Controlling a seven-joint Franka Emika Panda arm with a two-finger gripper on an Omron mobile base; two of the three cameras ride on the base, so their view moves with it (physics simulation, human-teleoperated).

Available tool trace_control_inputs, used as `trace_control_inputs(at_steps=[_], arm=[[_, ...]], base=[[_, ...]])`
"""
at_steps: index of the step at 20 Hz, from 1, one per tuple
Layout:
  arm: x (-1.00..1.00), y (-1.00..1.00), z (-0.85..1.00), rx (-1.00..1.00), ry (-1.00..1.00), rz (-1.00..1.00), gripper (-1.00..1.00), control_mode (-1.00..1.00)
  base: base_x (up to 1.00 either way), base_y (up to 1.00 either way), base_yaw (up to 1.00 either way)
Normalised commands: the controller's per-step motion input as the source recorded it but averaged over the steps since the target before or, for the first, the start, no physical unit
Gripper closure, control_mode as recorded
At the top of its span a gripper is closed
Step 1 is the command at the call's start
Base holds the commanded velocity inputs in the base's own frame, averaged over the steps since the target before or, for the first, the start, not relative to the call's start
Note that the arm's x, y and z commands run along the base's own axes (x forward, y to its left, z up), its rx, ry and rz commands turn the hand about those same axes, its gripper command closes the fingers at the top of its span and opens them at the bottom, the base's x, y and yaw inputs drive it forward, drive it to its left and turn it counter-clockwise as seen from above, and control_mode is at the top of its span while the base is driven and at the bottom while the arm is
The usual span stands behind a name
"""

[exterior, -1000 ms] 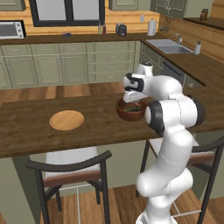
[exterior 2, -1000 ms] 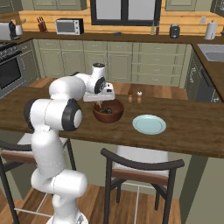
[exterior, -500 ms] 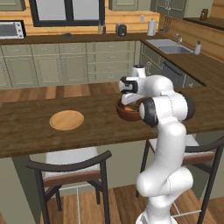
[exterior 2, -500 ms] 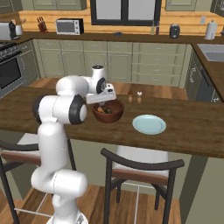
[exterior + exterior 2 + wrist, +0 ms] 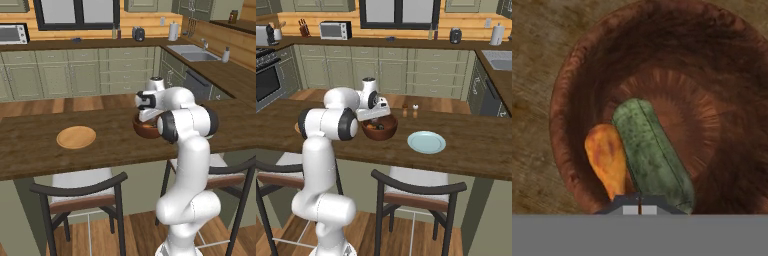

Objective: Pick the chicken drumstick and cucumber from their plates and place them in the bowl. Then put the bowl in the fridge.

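The reddish-brown bowl [image 5: 145, 130] [image 5: 382, 132] [image 5: 562, 100] stands on the wooden island counter. Inside it the orange-brown chicken drumstick [image 5: 607, 160] lies against the dark-green cucumber [image 5: 654, 155]. My gripper [image 5: 639, 203] [image 5: 146, 119] [image 5: 371, 121] points down into the bowl, fingers nearly shut above the food. The light-tan plate [image 5: 76, 137] lies bare to the bowl's left. A pale blue-green plate [image 5: 426, 142] lies bare to its right. The fridge is out of view.
Two small shakers [image 5: 410, 110] stand just behind the bowl. Dark-framed stools [image 5: 80, 197] [image 5: 418, 192] sit under the counter's near edge. Olive cabinets, a sink [image 5: 192, 54] and a microwave [image 5: 335, 30] line the far wall.
The fingers have come down a bit over the bowl. The arm's elbow has swung slightly toward the counter. The bowl and both plates have stayed put.
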Motion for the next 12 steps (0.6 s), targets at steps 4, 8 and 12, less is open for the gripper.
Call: trace_control_inputs(at_steps=[4,8,12], arm=[[0.04,-0.35,0.01,0.00,0.00,0.04,1.00,-1.00],[0.00,-0.23,0.00,0.00,0.00,0.03,-1.00,-1.00],[-0.07,-0.20,0.16,0.03,0.00,-0.06,-1.00,-1.00]], base=[[0.00,0.00,0.00],[0.00,0.00,0.00],[0.00,0.00,0.00]])
